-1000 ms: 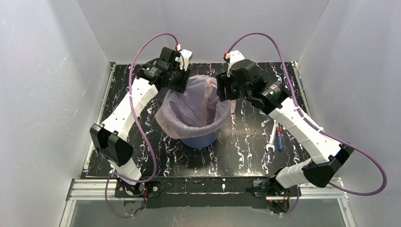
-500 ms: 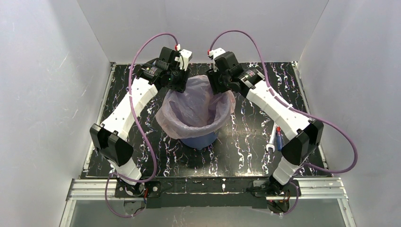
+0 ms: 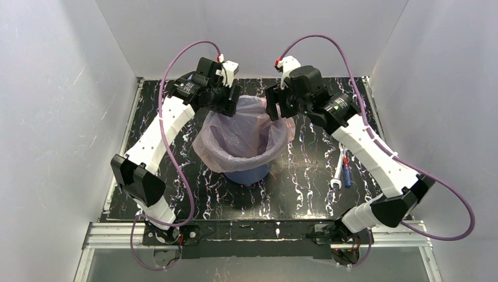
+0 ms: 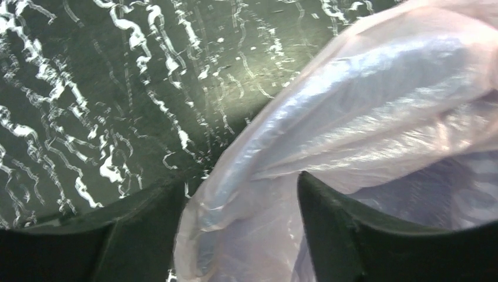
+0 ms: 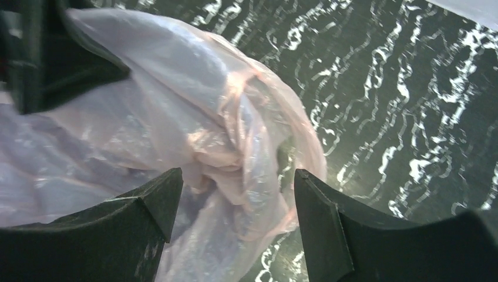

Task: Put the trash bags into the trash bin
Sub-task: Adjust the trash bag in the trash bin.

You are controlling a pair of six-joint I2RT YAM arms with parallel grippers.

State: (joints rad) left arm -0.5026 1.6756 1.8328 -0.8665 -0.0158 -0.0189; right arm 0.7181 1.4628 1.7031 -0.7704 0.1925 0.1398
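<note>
The trash bag (image 3: 241,132), thin pale-pink film, lines the blue trash bin (image 3: 246,174) in the top view, its edge folded out over the rim. My left gripper (image 3: 230,106) hangs at the bag's far-left edge. In the left wrist view its jaws (image 4: 242,179) stand apart with a fold of the bag (image 4: 364,100) running loosely between them. My right gripper (image 3: 276,111) is at the far-right edge. In the right wrist view it is open (image 5: 238,171) over a bunched pink fold (image 5: 223,135), unpinched. The left gripper's dark body (image 5: 53,53) shows across the bag.
The bin stands mid-table on a black, white-veined tabletop (image 3: 176,176). A wrench and a blue-and-red tool (image 3: 343,170) lie to the right, beside my right arm. White walls close in the left, right and back sides.
Both grippers have opened wider. The right arm swung in toward the bag's back edge, then drew slightly right. The left arm has barely moved. The bag stays draped over the bin.
</note>
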